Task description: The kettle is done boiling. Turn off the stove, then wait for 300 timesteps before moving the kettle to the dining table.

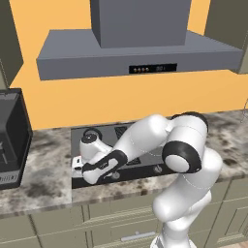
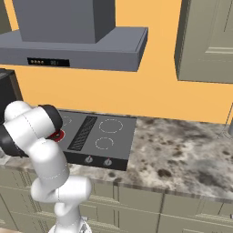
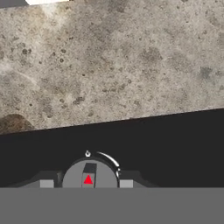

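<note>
Gripper is clamped on a stove knob at 6 o'clock; speckled counter seen at 12.

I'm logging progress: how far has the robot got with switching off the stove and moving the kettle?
Nothing looks finished yet. In hand: the gripper is closed around a front knob of the stove; whether the knob has been turned to off, I cannot tell. Left: the wait, then carrying the kettle, now on the cooktop, to the dining table.
</note>
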